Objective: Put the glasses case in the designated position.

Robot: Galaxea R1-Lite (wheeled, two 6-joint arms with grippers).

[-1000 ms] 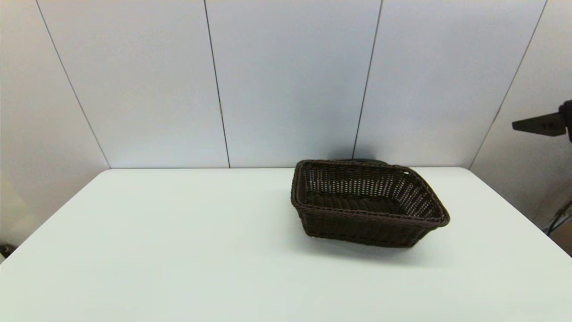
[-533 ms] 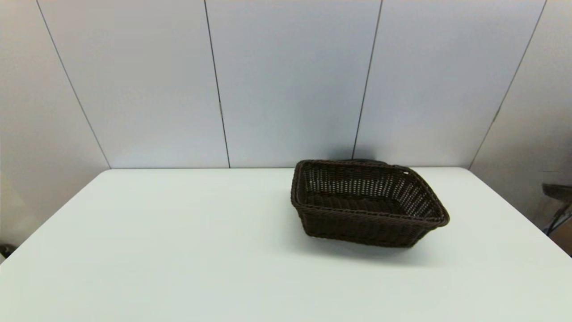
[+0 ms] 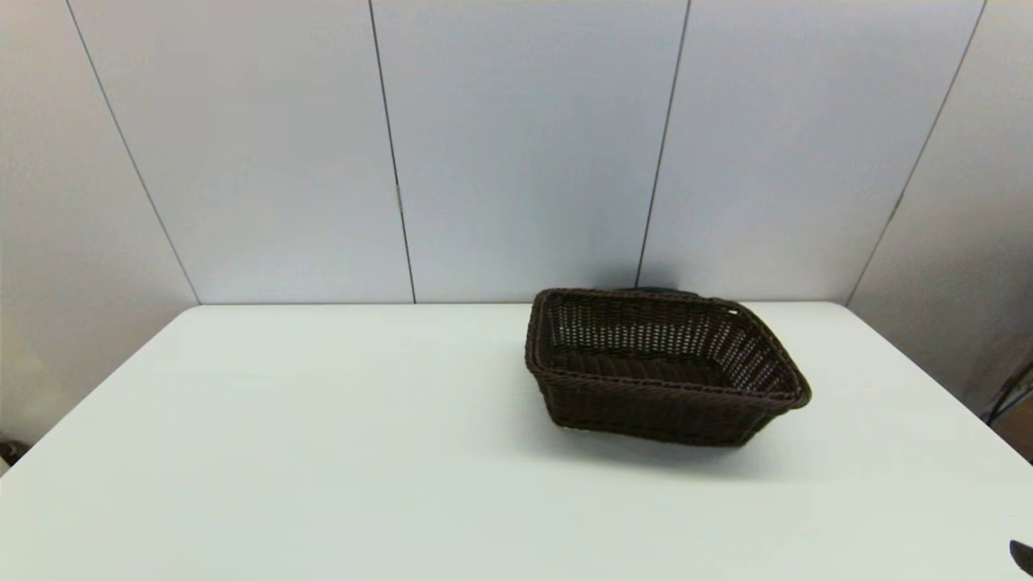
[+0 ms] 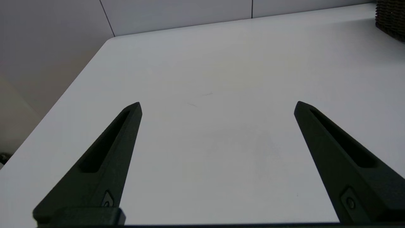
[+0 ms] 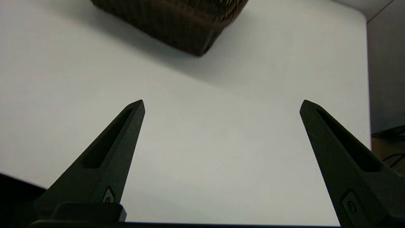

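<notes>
Glasses case: its place cannot be fixed from any of the three views. The only candidate is a dark curved sliver (image 3: 655, 289) showing just behind the far rim of the woven basket, and whether that sliver is the case cannot be told. The shadowed floor of the basket shows nothing that can be made out as a pouch.

Nearest the robot, the left gripper (image 4: 218, 104) hangs low over the near left part of the white table (image 3: 323, 452). Its two black fingers (image 4: 104, 155) are spread wide apart, with bare tabletop between them and nothing held. It lies outside the head view.

The right gripper (image 5: 221, 102) hangs over the near right part of the table, close to the table's right edge. Its fingers (image 5: 107, 152) are likewise spread wide, with only tabletop between them and nothing held. In the head view, only a small dark tip (image 3: 1022, 557) of it shows at the lower right corner.

Farther off, the dark brown woven basket (image 3: 670, 407) stands upright on the right half of the table, turned slightly askew, near the far edge. Its near corner (image 5: 177, 28) lies well beyond the right gripper, and one edge (image 4: 392, 15) shows far to the side of the left gripper.

Behind the table stands a pale panelled wall (image 3: 516, 145).
</notes>
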